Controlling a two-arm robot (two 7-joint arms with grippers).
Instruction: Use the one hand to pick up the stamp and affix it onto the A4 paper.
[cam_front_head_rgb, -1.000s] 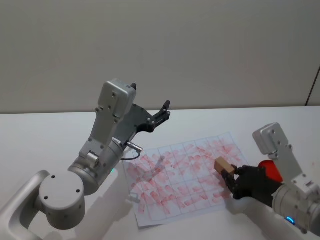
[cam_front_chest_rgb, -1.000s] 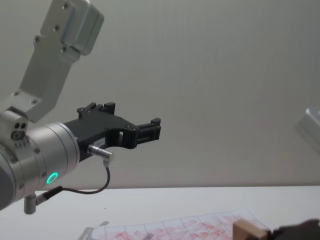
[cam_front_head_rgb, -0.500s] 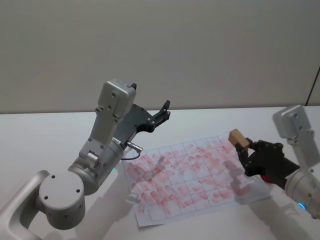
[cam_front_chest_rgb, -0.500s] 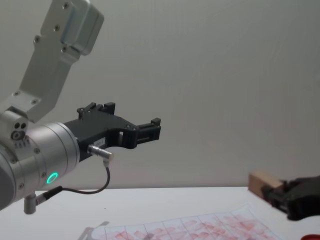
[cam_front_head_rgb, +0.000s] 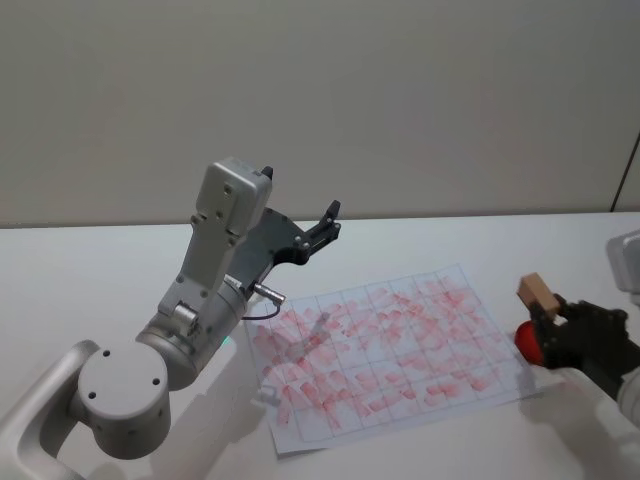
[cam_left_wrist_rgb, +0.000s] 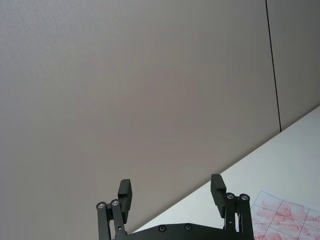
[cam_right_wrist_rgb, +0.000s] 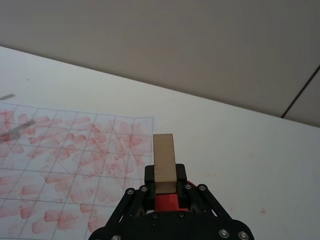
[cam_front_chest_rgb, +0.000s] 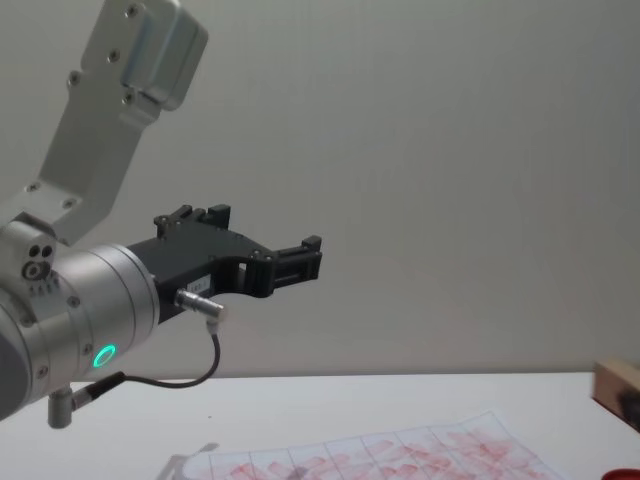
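Note:
My right gripper (cam_front_head_rgb: 548, 312) is shut on the stamp (cam_front_head_rgb: 537, 292), a light tan wooden block, and holds it in the air just past the right edge of the A4 paper (cam_front_head_rgb: 385, 350). In the right wrist view the stamp (cam_right_wrist_rgb: 164, 162) stands upright between the black fingers, with the gridded, red-marked A4 paper (cam_right_wrist_rgb: 65, 165) lying flat beyond it. The stamp (cam_front_chest_rgb: 618, 381) shows at the right edge of the chest view. My left gripper (cam_front_head_rgb: 327, 224) hangs open and raised over the table, away from the paper, and its open fingers (cam_left_wrist_rgb: 124, 192) hold nothing.
A red thing (cam_front_head_rgb: 530, 340) sits on the white table right beside the paper's right edge, directly under my right gripper; it also peeks out below the stamp (cam_right_wrist_rgb: 165, 202). The white table (cam_front_head_rgb: 100, 270) stretches to the wall behind.
My right gripper has lifted the stamp off the paper and carried it rightward, from the paper's right part to beyond its right edge, over the red thing. The left arm has not moved.

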